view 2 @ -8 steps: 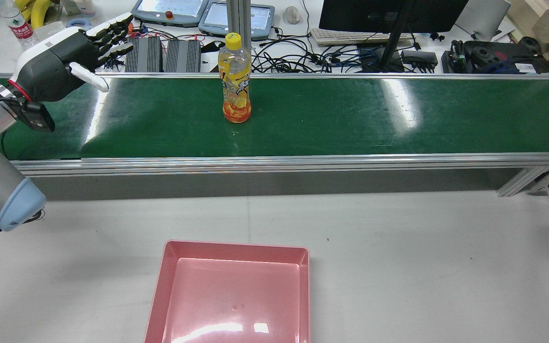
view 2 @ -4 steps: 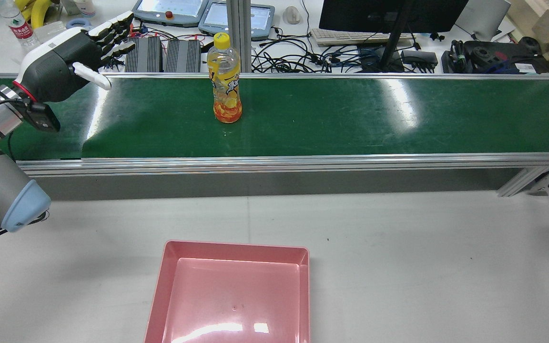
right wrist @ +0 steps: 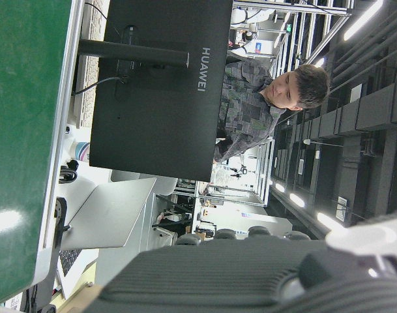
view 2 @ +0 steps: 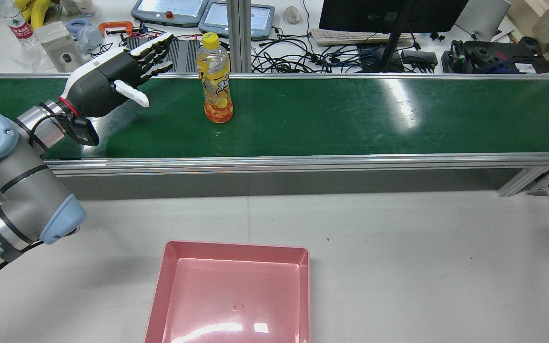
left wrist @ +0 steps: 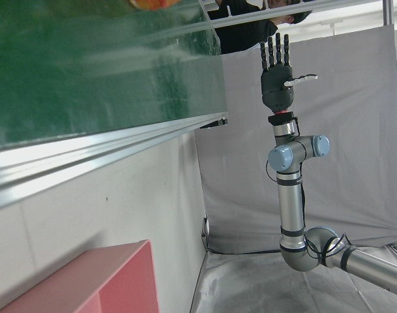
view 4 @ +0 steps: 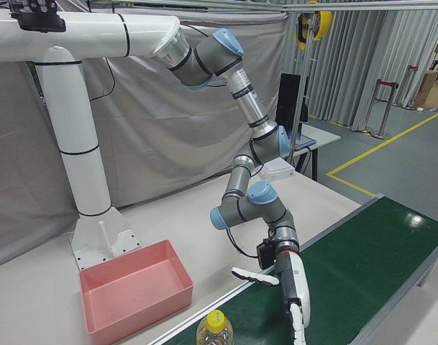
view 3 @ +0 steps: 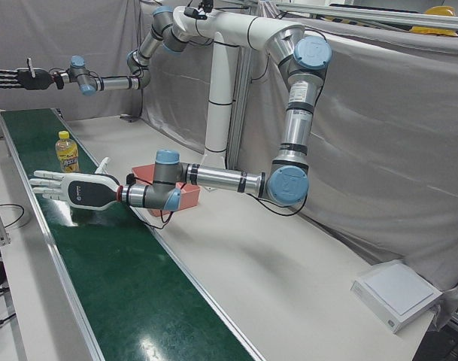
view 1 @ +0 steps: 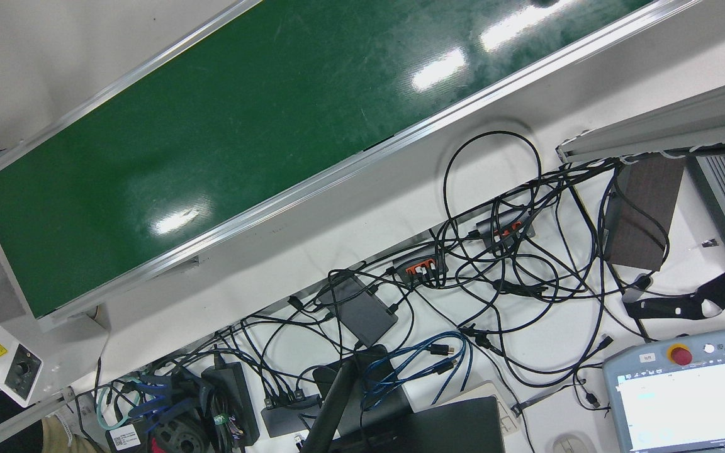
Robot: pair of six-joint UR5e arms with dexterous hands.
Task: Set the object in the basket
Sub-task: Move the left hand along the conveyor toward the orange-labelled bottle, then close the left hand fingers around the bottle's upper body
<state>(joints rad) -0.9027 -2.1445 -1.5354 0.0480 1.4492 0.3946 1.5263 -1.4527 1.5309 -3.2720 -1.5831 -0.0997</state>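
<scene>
Your left hand [view 2: 107, 83] has edged in along the conveyor belt [view 2: 350, 119] over the last second to just short of the orange drink bottle [view 2: 214, 81]. The bottle has also travelled towards the hand, riding upright on the green belt near the middle of its width. So the gap is closing from both sides, and it is now small: hand and bottle are near but not touching.

The left hand's fingers are spread and straight, thumb held out, holding nothing, with the palm turned towards the bottle. That looks like a pre-grasp pose, so you are at the approach step and the pick has not yet begun.

Your right hand [view 3: 16, 77] is raised far down the line, fingers extended and empty, well apart from the work.

The pink basket [view 2: 236, 247] sits empty on the grey table on the near side of the belt, almost straight in front of the bottle. I judge that timing matters most next: the bottle stands tall and narrow and could topple if you clip it.
</scene>
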